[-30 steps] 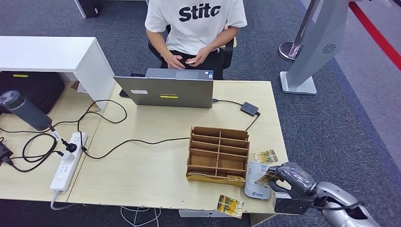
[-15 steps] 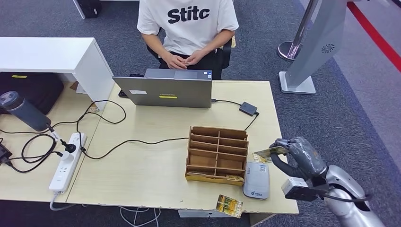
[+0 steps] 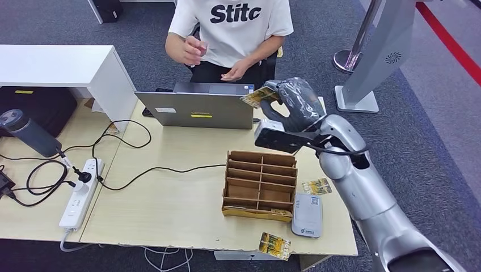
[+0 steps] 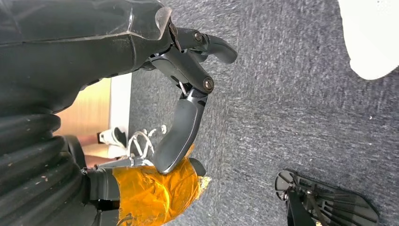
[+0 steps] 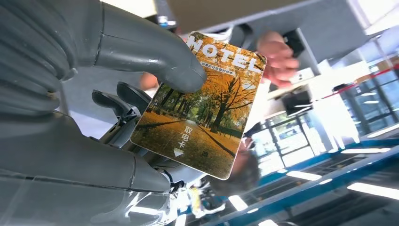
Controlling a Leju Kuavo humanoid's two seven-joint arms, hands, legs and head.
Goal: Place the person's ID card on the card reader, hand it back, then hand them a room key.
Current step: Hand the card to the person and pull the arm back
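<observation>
Above the laptop (image 3: 203,109) | your right hand (image 3: 294,101) pinches the room key (image 3: 258,97) between thumb and fingers, held up toward the person (image 3: 232,28) | your left hand (image 4: 141,84) hangs over the carpet, fingers apart, holding nothing | card reader (image 3: 307,215) sits on the desk (image 3: 170,198)

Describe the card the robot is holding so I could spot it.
Start at the open laptop on the wooden desk. Above its right corner, the right hand holds up the hotel key card. Unlike the matching cards on the desk, it is raised.
</observation>
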